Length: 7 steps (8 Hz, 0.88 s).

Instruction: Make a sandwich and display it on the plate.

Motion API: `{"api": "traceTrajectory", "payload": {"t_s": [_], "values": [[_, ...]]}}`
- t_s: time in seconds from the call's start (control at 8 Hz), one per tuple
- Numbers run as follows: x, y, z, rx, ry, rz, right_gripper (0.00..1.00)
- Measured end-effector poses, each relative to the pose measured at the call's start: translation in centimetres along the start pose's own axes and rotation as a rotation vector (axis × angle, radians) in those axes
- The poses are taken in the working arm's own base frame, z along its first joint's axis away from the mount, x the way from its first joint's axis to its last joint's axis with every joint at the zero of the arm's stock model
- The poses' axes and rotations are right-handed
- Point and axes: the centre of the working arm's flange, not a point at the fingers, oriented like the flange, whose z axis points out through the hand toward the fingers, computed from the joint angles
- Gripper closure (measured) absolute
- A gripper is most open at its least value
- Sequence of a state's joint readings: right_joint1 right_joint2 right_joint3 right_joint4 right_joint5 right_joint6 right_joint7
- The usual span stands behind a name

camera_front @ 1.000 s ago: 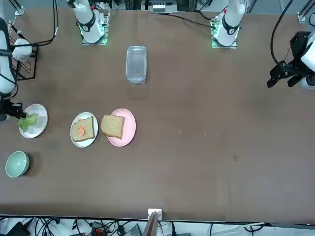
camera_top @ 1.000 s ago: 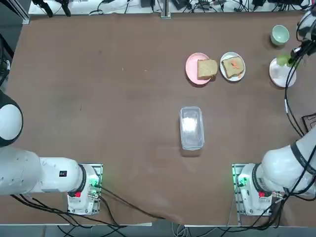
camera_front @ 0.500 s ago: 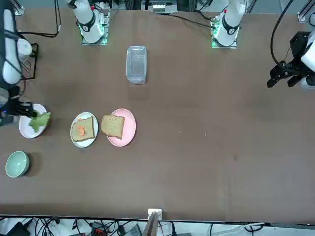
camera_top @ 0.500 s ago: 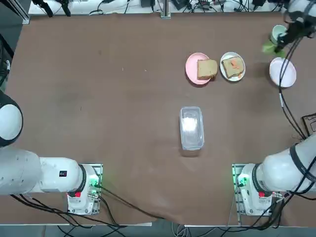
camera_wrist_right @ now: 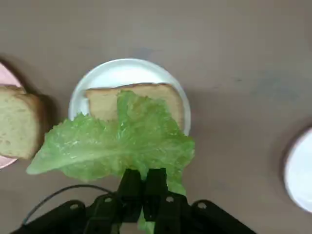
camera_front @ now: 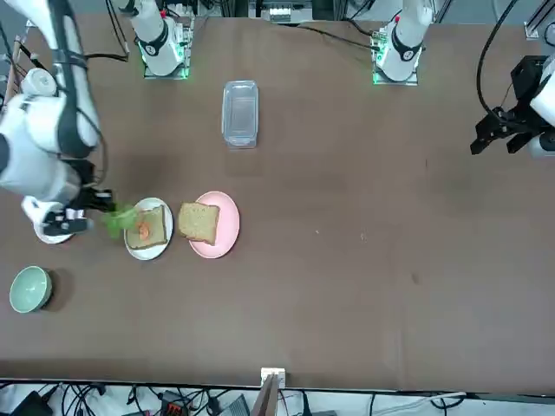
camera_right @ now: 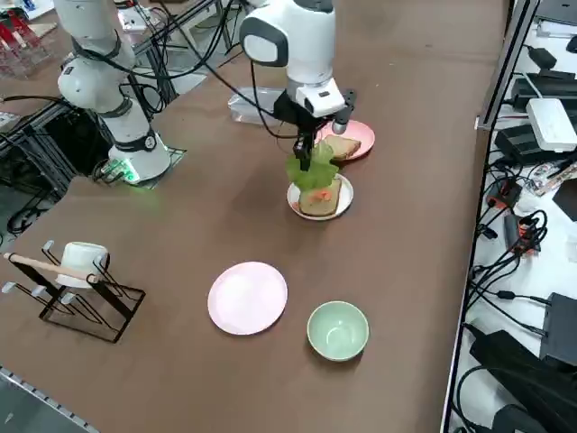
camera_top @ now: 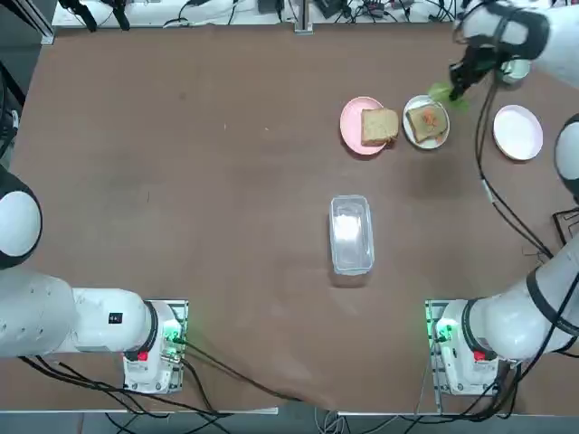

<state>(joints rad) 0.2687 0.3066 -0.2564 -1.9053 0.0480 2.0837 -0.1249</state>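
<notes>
The right claw (camera_wrist_right: 143, 187) is pinched tight on a lettuce leaf (camera_wrist_right: 117, 141), ruffled, bright green, hanging spread below the fingers. It hovers over the near-right edge of the white plate (camera_top: 408, 132), clear of the food. On that plate lies one square tan bread slice (camera_top: 428, 121) with an orange bit on top, filling most of the plate. Just left of it, almost rim to rim, the pink plate (camera_top: 350, 122) carries a second bread slice (camera_top: 380, 125) that overhangs its right rim. So the sandwich is unbuilt, two slices on two plates.

To the right, well apart, sits a second white plate (camera_top: 518, 132), bare, with a green cup (camera_right: 338, 330) beyond it by the far right corner. A clear box (camera_top: 351, 233) lies mid-table, nearer the robot. The left half of the brown table (camera_top: 181, 181) is wide open.
</notes>
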Motion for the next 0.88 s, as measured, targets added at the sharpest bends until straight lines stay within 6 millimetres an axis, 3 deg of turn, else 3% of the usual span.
{"api": "traceTrajectory", "payload": {"t_s": [0.25,0.88], "values": [[0.4,-2.9,2.1,-0.090,-0.035,-0.067,0.95],[1.3,-1.8,5.5,-0.175,-0.031,-0.105,0.95]]}}
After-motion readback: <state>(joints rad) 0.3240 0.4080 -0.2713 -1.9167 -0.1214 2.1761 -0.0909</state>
